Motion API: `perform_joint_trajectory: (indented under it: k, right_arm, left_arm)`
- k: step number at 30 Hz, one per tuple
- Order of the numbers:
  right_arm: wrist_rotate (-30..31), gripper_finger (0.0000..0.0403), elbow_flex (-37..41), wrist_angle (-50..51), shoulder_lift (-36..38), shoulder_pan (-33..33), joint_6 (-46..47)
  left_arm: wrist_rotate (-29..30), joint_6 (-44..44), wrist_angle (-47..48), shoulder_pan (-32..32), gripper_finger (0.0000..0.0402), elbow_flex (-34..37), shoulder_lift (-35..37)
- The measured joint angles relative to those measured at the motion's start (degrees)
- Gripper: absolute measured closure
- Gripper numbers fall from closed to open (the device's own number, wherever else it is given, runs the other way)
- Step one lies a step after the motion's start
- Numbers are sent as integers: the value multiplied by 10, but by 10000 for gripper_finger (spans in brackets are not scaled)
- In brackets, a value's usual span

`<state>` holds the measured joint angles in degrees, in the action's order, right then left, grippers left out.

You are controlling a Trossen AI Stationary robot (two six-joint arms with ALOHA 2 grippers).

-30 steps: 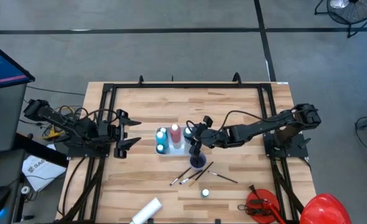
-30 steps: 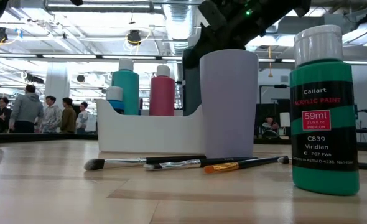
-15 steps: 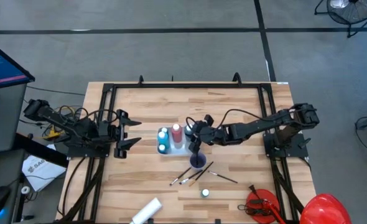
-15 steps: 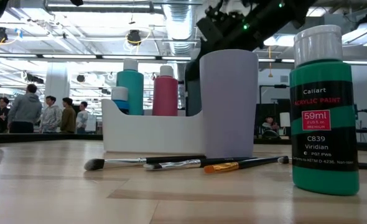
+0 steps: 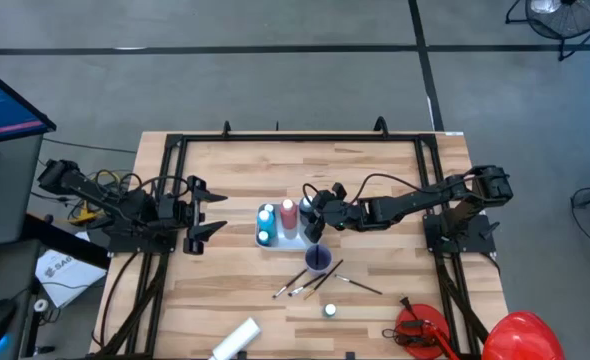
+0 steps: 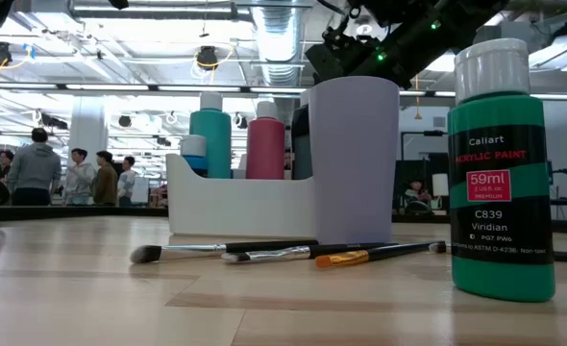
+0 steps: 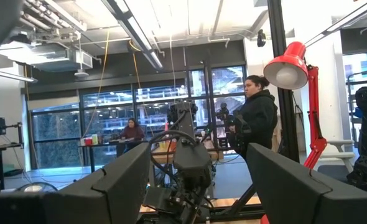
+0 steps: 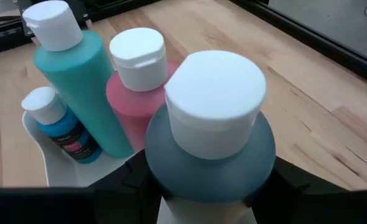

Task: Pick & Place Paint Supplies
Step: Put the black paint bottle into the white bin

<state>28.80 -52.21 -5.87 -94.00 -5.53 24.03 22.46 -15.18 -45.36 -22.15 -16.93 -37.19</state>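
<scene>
1. Right end effector (image 5: pixel 313 213) clamped on a grey-blue paint bottle with a white screw cap (image 8: pixel 211 146), dark fingers (image 8: pixel 140 177) pressed to either side of its body, bottle standing in the right end of the white plastic caddy (image 5: pixel 288 238).
2. Shifted since a second ago: end effector and bottle carried from over the lavender plastic cup (image 6: pixel 353 159) back and down toward the caddy. Caddy itself slid sideways on the worktop (image 5: pixel 375 190), its right end still behind the cup in the low view, as before.
3. Meaning for the task, as a judgement: bottle already lowered into its caddy slot; release not yet made.
4. Already standing in the caddy: tall teal bottle (image 8: pixel 81 81), pink-red bottle (image 8: pixel 134 93), small blue bottle (image 8: pixel 59 124), all white-capped.
5. Unchanged from earlier: thin dark-handled brushes (image 6: pixel 264 252) loose on the worktop in front of the cup, green Viridian acrylic bottle (image 6: pixel 500 173) upright near the front edge, white tube (image 5: pixel 237 338) lying at the front.
6. Left end effector (image 5: pixel 203 214) parked at the left side, fingers apart, holding nothing, same as before.
</scene>
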Motion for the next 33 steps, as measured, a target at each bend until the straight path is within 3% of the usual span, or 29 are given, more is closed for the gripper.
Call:
perform_joint_trajectory:
  k: [12,33]
  right_arm:
    - [0,225,0,22,0,4,22]
    - [-3,187,-1,41,0,7,30]
  left_arm:
    - [0,0,0,0,140,0,0]
    - [0,0,0,0,140,0,0]
